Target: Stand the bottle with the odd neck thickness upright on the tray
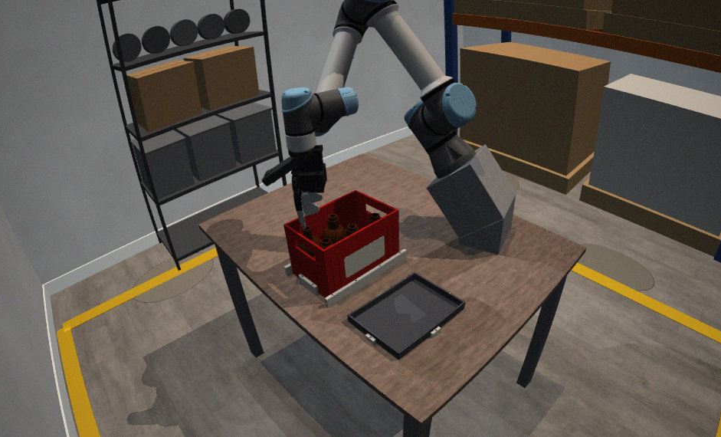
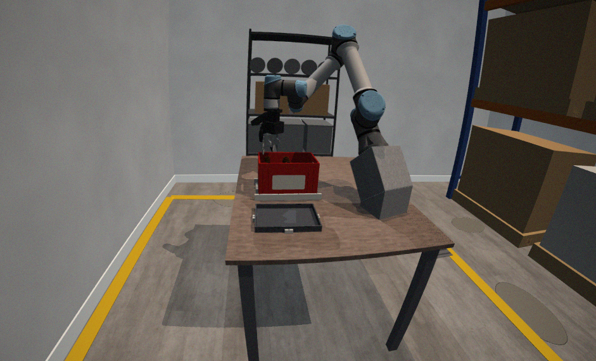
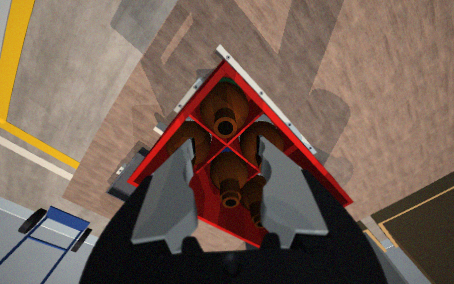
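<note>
The red crate (image 1: 341, 241) stands on the table's far left part and also shows in the exterior view (image 2: 287, 172). Several brown bottles (image 1: 332, 226) stand upright in its cells. In the wrist view the crate (image 3: 237, 152) lies right below me, with one bottle (image 3: 224, 110) in the far cell and another (image 3: 230, 177) straight under the fingers. My gripper (image 1: 304, 214) hangs over the crate's left end, fingertips at about rim height, partly open with nothing between the fingers. The dark tray (image 1: 406, 313) lies empty in front of the crate.
A pale grey rail (image 1: 362, 277) runs along the crate's foot. The arm's grey base block (image 1: 474, 200) stands on the table to the right. A black shelf rack (image 1: 189, 108) with boxes stands behind the table's left corner.
</note>
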### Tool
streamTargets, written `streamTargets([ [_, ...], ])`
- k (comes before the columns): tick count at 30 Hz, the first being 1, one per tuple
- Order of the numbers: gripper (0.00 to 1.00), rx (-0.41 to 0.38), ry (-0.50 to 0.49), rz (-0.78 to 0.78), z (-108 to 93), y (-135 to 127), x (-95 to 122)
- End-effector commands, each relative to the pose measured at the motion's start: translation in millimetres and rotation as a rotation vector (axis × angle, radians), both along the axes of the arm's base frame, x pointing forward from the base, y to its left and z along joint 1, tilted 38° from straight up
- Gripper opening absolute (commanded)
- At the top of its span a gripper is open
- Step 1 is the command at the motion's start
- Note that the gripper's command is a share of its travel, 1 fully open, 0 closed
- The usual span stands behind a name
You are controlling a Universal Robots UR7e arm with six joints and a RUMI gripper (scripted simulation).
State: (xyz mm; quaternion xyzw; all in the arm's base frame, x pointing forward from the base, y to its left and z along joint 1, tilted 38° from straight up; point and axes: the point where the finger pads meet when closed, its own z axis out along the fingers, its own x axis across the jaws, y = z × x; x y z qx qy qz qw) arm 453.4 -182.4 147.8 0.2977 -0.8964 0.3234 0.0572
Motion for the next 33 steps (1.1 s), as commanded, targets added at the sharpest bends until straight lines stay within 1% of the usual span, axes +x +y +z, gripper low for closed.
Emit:
streamTargets([
  [1, 0.38, 0.001, 0.002, -0.001, -1.1, -0.3, -1.0],
  [33, 0.38, 0.001, 0.0, -0.001, 2.1, -3.2, 1.9],
])
